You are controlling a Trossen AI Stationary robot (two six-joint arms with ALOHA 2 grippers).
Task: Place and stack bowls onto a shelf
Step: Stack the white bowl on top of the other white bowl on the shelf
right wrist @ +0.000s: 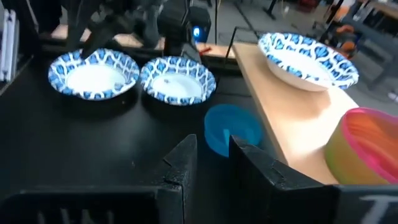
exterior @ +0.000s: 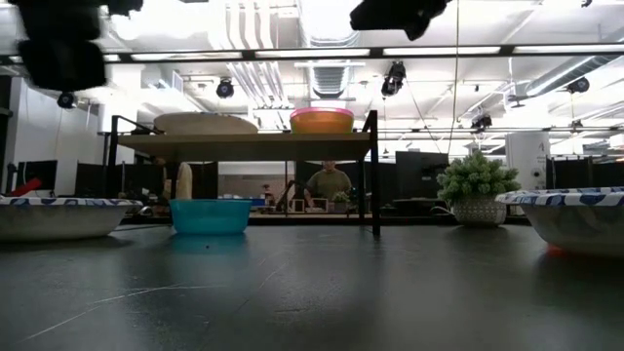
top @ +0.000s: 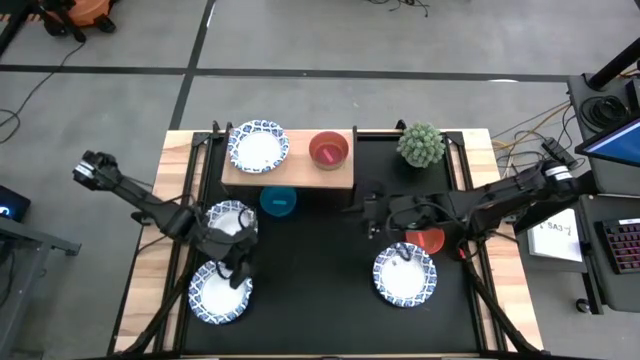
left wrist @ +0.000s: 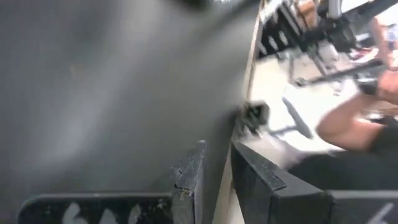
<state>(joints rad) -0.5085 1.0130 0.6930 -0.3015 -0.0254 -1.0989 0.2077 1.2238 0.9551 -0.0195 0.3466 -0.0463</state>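
On the shelf (top: 288, 172) we count one patterned bowl (top: 258, 147) and one magenta bowl (top: 328, 151), side by side, the magenta one stacked in a yellow bowl. Still on the tabletop (top: 320, 280) we see the teal bowl (top: 278, 201) just beside the shelf, three patterned bowls (top: 405, 276) and a red bowl (top: 429, 240). We judge the task barely begun. The right gripper (right wrist: 208, 149), jaws narrowly apart and empty, faces the teal bowl. The left gripper (left wrist: 214, 162), jaws narrowly apart, hovers over the left bowls.

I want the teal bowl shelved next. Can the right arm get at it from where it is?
Probably yes. The right gripper faces the teal bowl with bare tabletop between them; the shelf stands beside the bowl, not over it.
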